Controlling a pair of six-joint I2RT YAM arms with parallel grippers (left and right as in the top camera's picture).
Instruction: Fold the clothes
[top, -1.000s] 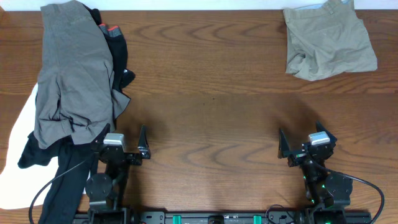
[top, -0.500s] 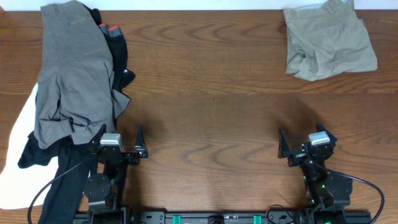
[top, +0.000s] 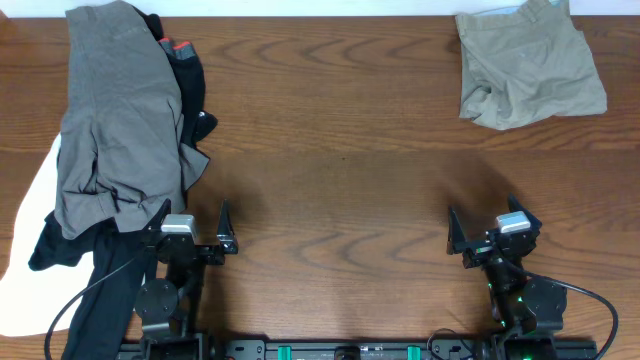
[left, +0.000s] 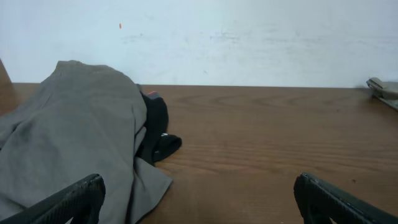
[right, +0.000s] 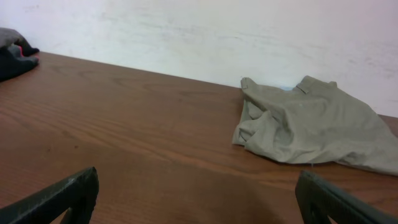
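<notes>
Light khaki-tan shorts (top: 528, 65) lie crumpled at the far right of the table; they also show in the right wrist view (right: 308, 127). A grey garment (top: 118, 120) lies on black clothes (top: 192, 110) and a white one (top: 30, 215) at the left; the grey one fills the left of the left wrist view (left: 68, 140). My left gripper (top: 193, 222) is open and empty at the near left, beside the pile's edge (left: 198, 198). My right gripper (top: 483, 223) is open and empty at the near right (right: 198, 194), well short of the shorts.
The wooden table (top: 340, 150) stretches between the pile and the shorts. A white wall (left: 249, 37) stands behind the far edge. A black garment strip (top: 100, 300) hangs toward the near left edge beside my left arm's base.
My left gripper has shifted slightly to the left, closer to the clothes pile. The right arm and the garments have not moved.
</notes>
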